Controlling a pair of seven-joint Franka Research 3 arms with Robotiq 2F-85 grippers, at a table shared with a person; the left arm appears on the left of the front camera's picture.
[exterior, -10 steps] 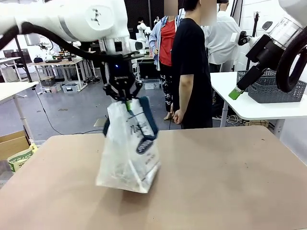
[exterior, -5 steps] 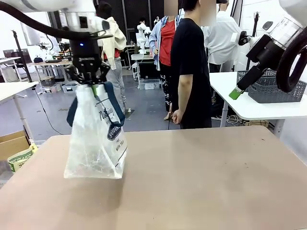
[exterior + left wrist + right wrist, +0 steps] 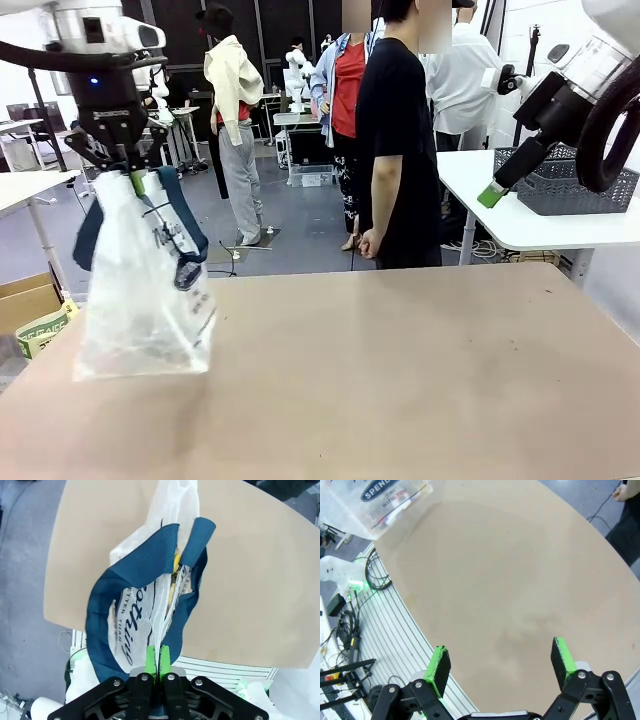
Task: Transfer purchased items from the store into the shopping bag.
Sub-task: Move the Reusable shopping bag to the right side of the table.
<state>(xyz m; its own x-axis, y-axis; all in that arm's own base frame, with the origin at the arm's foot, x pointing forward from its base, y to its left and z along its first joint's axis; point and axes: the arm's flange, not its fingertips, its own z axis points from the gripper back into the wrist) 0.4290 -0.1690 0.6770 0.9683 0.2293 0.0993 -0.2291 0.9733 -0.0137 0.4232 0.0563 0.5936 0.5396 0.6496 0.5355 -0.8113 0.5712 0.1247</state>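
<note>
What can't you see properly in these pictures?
- Inside the shopping bag: front view, cloudy plastic blurs it; in the left wrist view the blue handles cover all but a yellow bit.
- Bag lettering: left wrist view, folds hide most words.
- Right pincer: front view, the picture edge crops it.

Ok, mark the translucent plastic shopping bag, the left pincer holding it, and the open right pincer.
translucent whitish plastic shopping bag (image 3: 140, 300), front view, middle of its clear side panel
left pincer (image 3: 157, 656), left wrist view, between the green pads
right pincer (image 3: 502, 662), right wrist view, midway between its green fingertips
</note>
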